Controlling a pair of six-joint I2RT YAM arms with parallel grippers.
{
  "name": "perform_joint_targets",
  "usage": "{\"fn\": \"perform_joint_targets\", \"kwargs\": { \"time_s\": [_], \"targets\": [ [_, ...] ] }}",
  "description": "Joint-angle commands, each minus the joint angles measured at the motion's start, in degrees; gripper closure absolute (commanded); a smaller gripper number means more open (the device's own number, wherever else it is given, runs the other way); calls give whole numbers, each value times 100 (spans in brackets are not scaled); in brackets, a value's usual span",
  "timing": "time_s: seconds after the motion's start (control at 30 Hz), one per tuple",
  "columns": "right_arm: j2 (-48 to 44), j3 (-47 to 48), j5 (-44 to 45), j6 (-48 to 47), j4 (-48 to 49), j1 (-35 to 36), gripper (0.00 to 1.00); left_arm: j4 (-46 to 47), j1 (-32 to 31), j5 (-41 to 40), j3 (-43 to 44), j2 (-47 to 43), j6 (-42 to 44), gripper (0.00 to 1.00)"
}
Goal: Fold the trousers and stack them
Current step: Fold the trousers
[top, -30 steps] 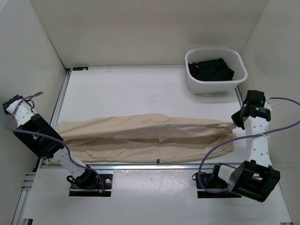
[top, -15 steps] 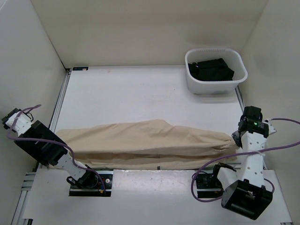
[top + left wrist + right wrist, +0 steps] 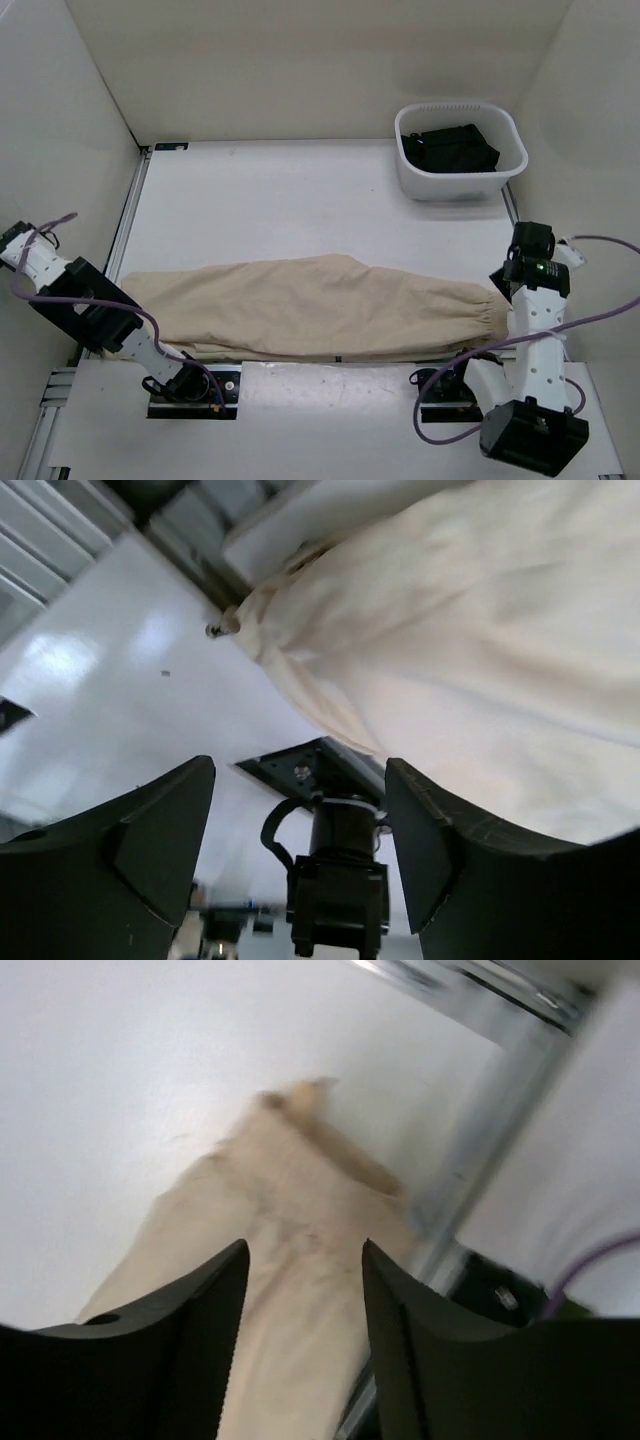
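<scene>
The trousers (image 3: pixel 320 305) are in neither of your grippers. The left gripper (image 3: pixel 300 770) has its fingers spread with nothing between them, and the cloth's left end is just beyond and to one side. The right gripper (image 3: pixel 305 1250) is also spread, hovering over the gathered end (image 3: pixel 490 312) without touching it as far as you can tell. The garment lies as one long doubled band along the near edge of the table (image 3: pixel 300 200), running almost from one arm to the other. The lengthwise fold looks done, so the step in hand is likely the crosswise fold. Take each end low and through both layers, because a lower layer peeks out along the near edge and a shallow pinch would lift only the top one. Carry one end over the other evenly so the band does not twist. Only the top view gives you the whole length, the wrinkles along it, and the basket (image 3: pixel 455 187) of dark clothes (image 3: pixel 450 148) well away at the far right. It does not show how your fingers stand. The wrist views do, and the left one shows the cloth's corner sitting right at the table's rail. The right one is blurred, so don't judge the grip depth from it.
</scene>
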Motion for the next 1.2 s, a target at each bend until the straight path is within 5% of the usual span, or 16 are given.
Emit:
{"fn": "perform_joint_targets", "kwargs": {
  "time_s": [0.0,0.13,0.2,0.3,0.4,0.57,0.87,0.93,1.17],
  "targets": [
    [165,472,-1149,-1134,1514,825,49,156,-411,701,1117,-244,-123,20],
    [1087,492,-1074,-494,1192,2151,74,382,-1394,711,628,-349,-123,20],
    [1613,185,-1282,14,884,2356,90,795,-1721,405,-346,-350,-123,21],
    [1984,-737,-1704,438,996,2462,96,1762,-2074,-404,-1595,-403,-123,24],
    [2292,-1302,-2110,571,1436,2462,97,2369,-2250,-765,-2168,-341,-123,25],
    [3397,-952,-1707,448,1778,2111,98,2608,-2531,-1108,-1907,88,-123,25],
    [5342,1516,-959,142,2025,1240,98,2661,-3181,-916,-553,1003,-123,25],
    [5692,2244,-1020,79,1964,1161,98,2365,-3410,-218,-81,1205,-123,25],
    [5660,2732,-1889,-720,2148,995,93,2081,-3780,-37,336,1760,-123,25]
  ]
}}
